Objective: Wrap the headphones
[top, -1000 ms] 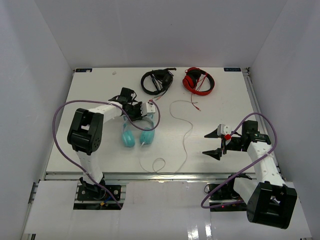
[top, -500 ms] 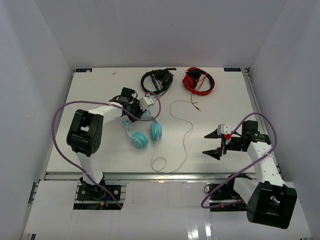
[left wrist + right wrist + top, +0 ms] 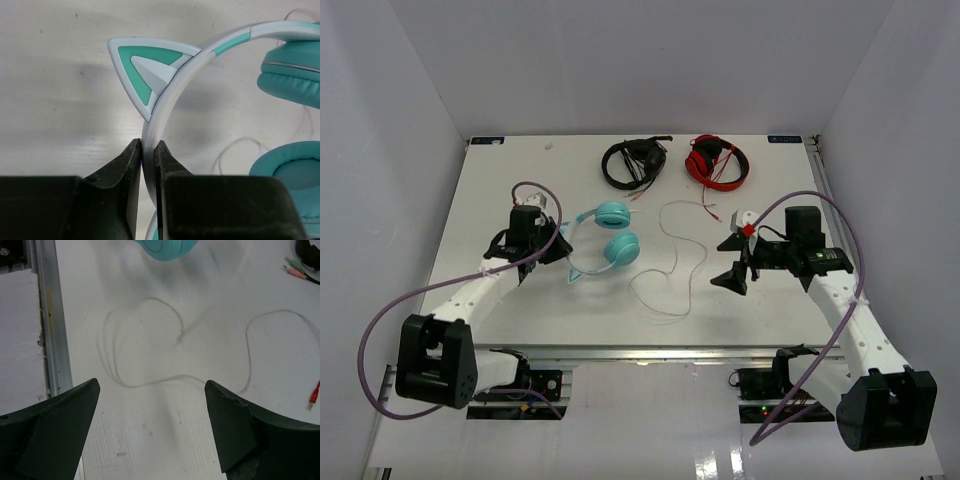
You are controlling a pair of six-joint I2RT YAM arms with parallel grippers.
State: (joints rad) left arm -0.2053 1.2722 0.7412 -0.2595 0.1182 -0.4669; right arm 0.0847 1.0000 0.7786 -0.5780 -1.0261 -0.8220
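fingers of the left gripper [image 3: 148,149] are clamped on the whitish headband [image 3: 167,95] of the headphones [image 3: 619,249], just below one cat ear [image 3: 147,62]. the teal earcups [image 3: 292,82] sit left of the middle of the bench [image 3: 500,190], just right of that gripper. the thin white cable [image 3: 150,299] trails in loose loops across the bench toward the right gripper [image 3: 720,263], whose fingers stand wide apart above the loops, touching nothing. black headphones [image 3: 633,162] and red headphones [image 3: 717,160] lie side by side near the far edge.
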